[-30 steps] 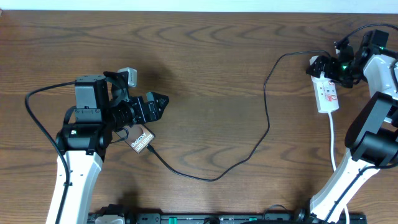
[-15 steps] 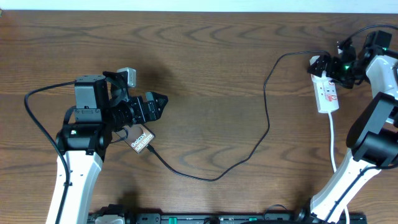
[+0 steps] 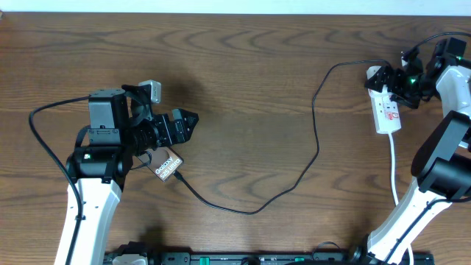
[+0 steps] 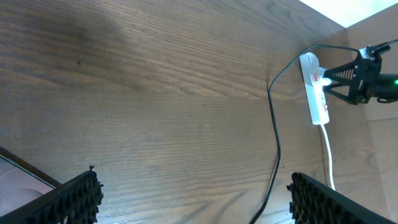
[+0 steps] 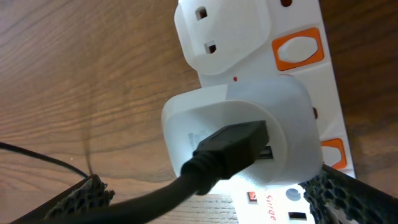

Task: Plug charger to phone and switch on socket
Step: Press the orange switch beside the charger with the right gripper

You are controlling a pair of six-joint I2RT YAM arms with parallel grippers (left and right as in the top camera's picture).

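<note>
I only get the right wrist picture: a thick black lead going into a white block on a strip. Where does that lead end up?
Observer: From overhead, the cable loops left across the table, and its tip meets the phone.
Visitor: Is anything holding the phone?
Observer: No. It lies flat, partly under the left arm; the left hand is open and holds nothing.
Visitor: And the strip itself?
Observer: The strip lies at the table's right side, and its white cord trails toward the near edge.
</note>
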